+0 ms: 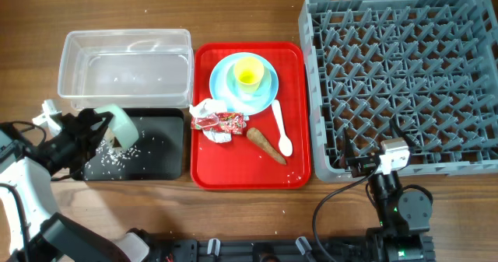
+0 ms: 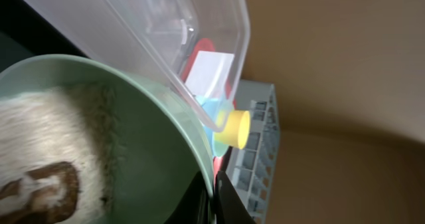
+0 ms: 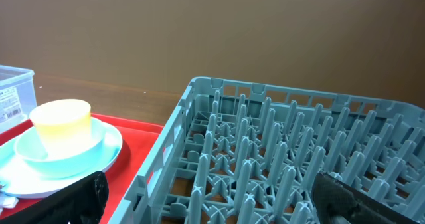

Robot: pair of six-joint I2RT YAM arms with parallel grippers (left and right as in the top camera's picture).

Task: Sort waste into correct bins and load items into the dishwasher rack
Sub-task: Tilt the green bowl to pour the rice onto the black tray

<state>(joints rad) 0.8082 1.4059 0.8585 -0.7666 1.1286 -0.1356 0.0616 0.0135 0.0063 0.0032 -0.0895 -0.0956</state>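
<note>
Left arm tips bowl over black bin, rack far off to the right.
Left gripper (image 1: 103, 130) jaws pinched on the rim of the pale green bowl (image 1: 121, 127), which is tilted steeply above the left end of the black bin (image 1: 159, 155), with rice crumbs (image 1: 117, 158) lying below. Dishwasher rack (image 1: 405, 68) is well apart, across the red tray (image 1: 233, 172). Right gripper (image 1: 359, 163), jaws wide and empty, sits at the rack's near wall, the nearer arm.
</note>
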